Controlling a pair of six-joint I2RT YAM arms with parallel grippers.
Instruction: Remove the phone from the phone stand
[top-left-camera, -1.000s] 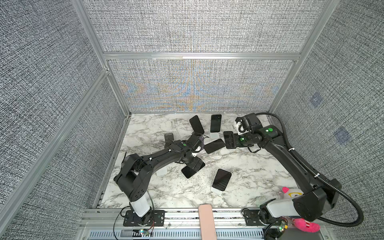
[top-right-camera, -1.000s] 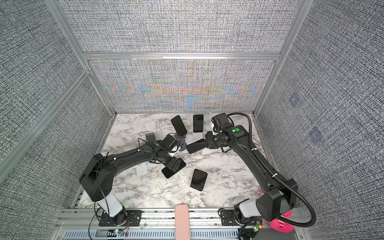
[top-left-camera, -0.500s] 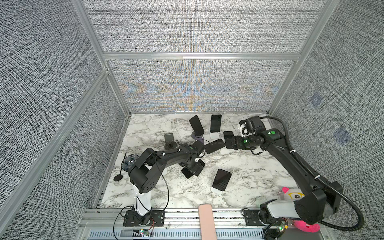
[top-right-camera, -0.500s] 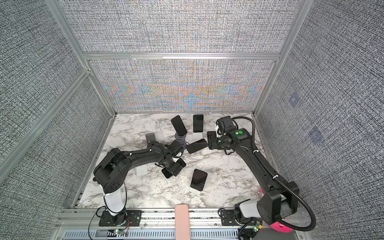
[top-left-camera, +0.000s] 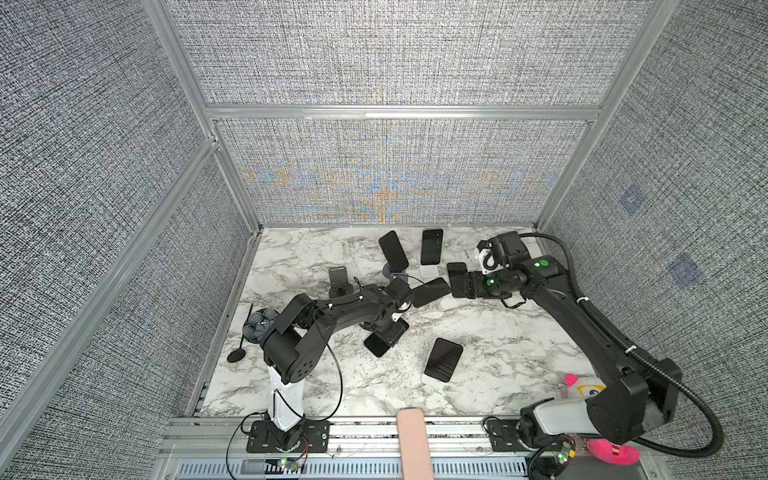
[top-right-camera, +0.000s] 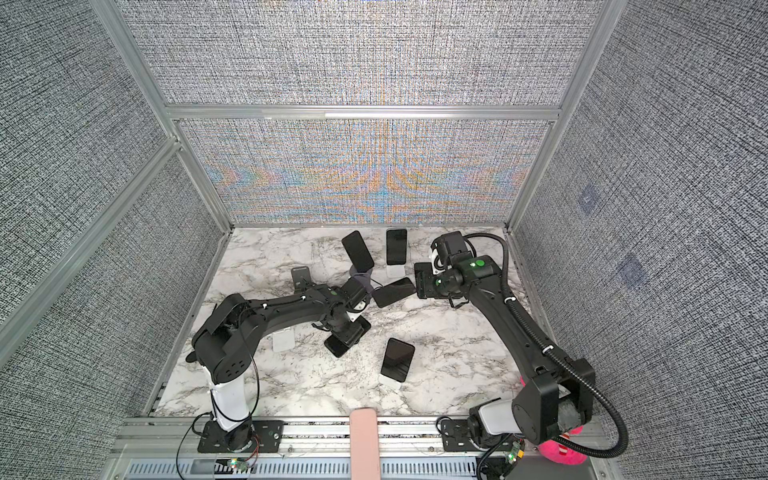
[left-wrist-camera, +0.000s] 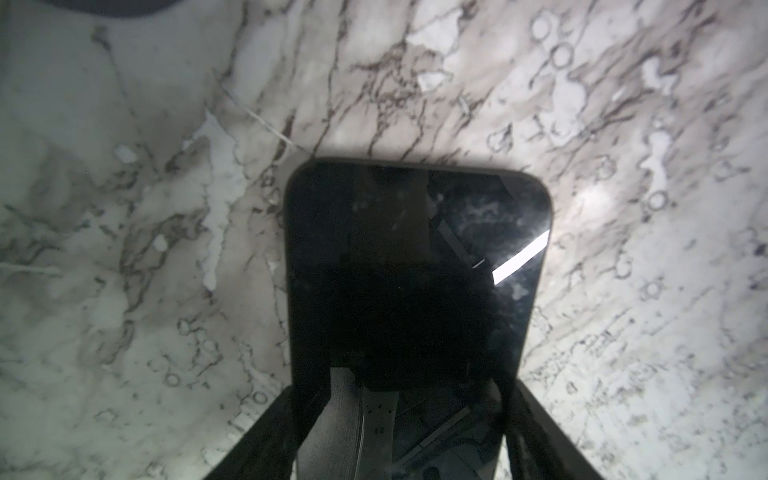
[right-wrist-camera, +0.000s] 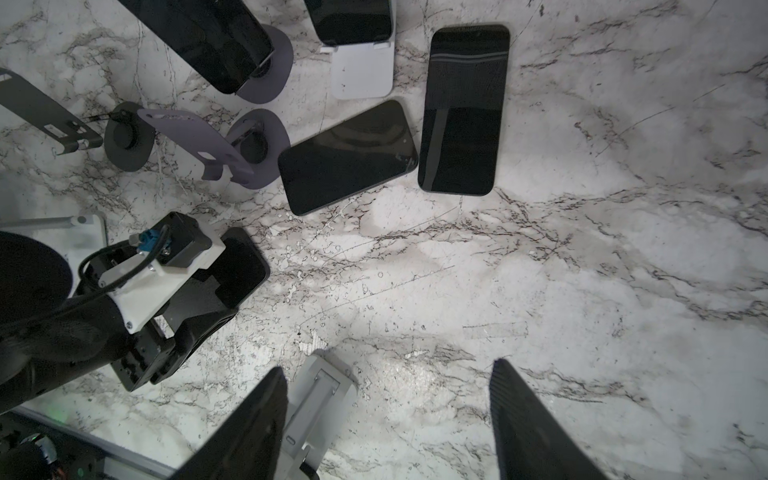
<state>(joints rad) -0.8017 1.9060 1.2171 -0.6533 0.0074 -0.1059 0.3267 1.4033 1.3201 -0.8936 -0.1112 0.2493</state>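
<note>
The phone (left-wrist-camera: 415, 249) looks to lie flat on the marble bench (left-wrist-camera: 124, 249), off any stand, with the left gripper (left-wrist-camera: 403, 386) straddling its long edges. Whether its jaws pinch it or stand clear I cannot tell. Any lift should go straight up, no dragging. The left arm reaches low, wrist pointing down; the right gripper (right-wrist-camera: 388, 370) hovers, jaws spread and empty

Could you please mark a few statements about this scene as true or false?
1. The right end effector grips a phone. False: it is open and empty.
2. A slanted phone lies flat on the marble table. True.
3. Both purple stands hold phones. False: the purple stand beside the slanted phone is empty.
4. A dark phone lies between the left end effector's fingers. True.
</note>
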